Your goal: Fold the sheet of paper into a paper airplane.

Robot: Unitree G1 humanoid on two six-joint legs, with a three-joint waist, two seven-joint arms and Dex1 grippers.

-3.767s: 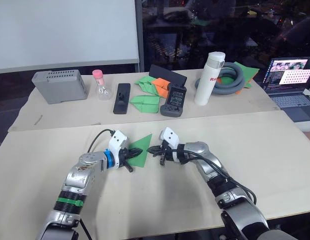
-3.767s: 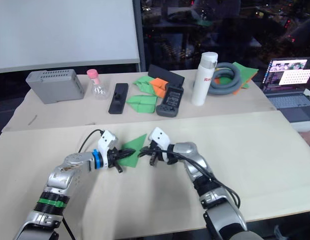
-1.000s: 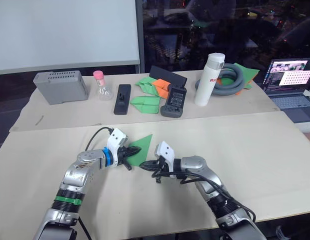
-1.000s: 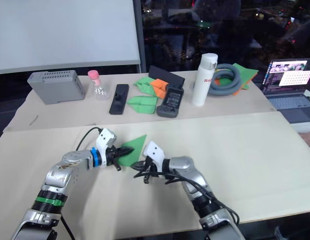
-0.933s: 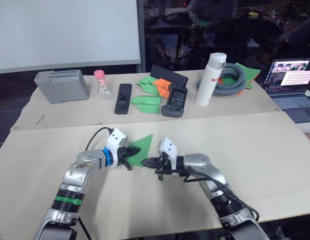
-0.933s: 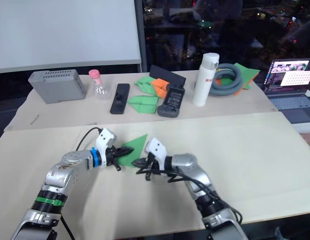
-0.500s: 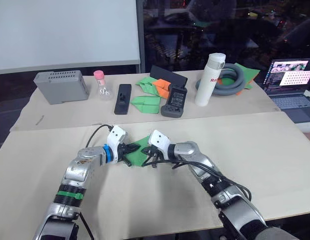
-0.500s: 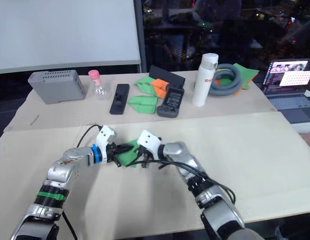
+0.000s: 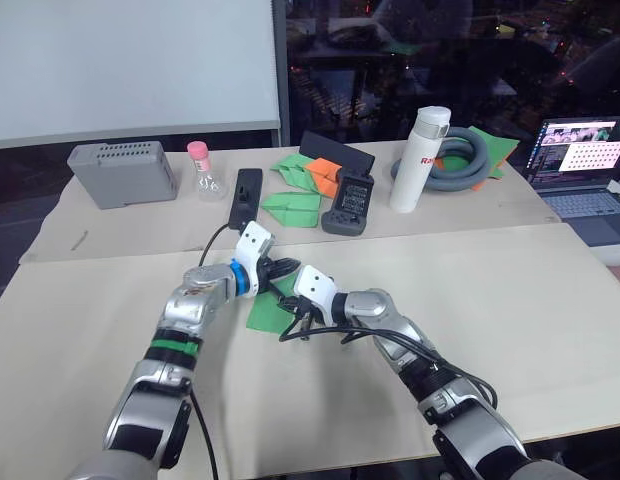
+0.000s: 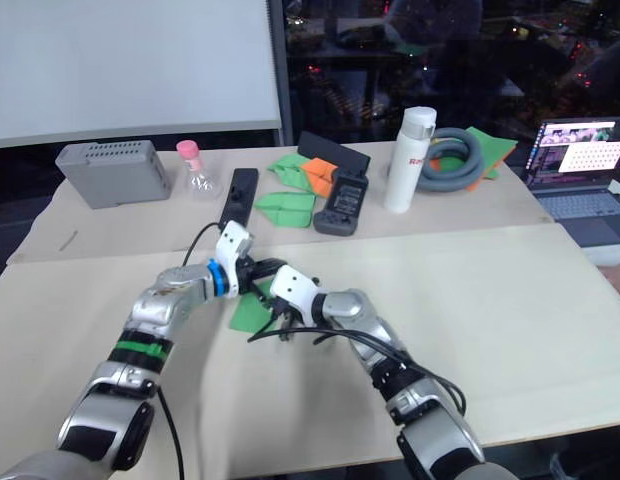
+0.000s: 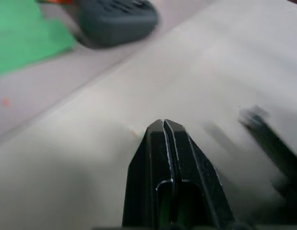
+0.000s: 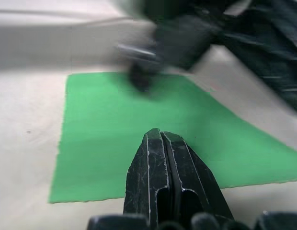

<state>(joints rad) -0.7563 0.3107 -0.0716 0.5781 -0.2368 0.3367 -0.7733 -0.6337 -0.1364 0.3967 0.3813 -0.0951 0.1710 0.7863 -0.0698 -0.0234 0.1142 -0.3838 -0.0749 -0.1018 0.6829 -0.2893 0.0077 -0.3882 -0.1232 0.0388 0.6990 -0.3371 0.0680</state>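
**A:** What lies nearest on the bench (image 9: 550, 300)?

**B:** The right pincer (image 12: 160, 139), with its two black fingers pressed together and nothing between them. It hovers low over the sheet of paper (image 12: 139, 139), whose bright green surface spreads just beyond the fingertips.

**A:** And where does that sheet sit overall?

**B:** It lies on the near bench, in the middle between the two arms. In the head views the sheet of paper shows as a green patch under and beside both wrists, partly hidden by them.

**A:** The other arm?

**B:** The left pincer (image 11: 164, 125) is just beyond the sheet. Its fingers are also pressed together, with nothing between them, and its wrist view looks across bare bench toward the far items. The two pincers are very close to each other over the paper.

**A:** What stands farther back?

**B:** On the far bench are a black remote (image 9: 247, 192), folded green paper (image 9: 293, 207) with an orange folded piece (image 9: 323, 174), and a dark handheld controller (image 9: 348, 203). To the left are a small bottle with a pink cap (image 9: 203, 170) and a grey box (image 9: 122, 172). To the right are a white flask (image 9: 418, 157), a coiled grey hose (image 9: 465, 158), and an open laptop (image 9: 585, 165) at the edge.
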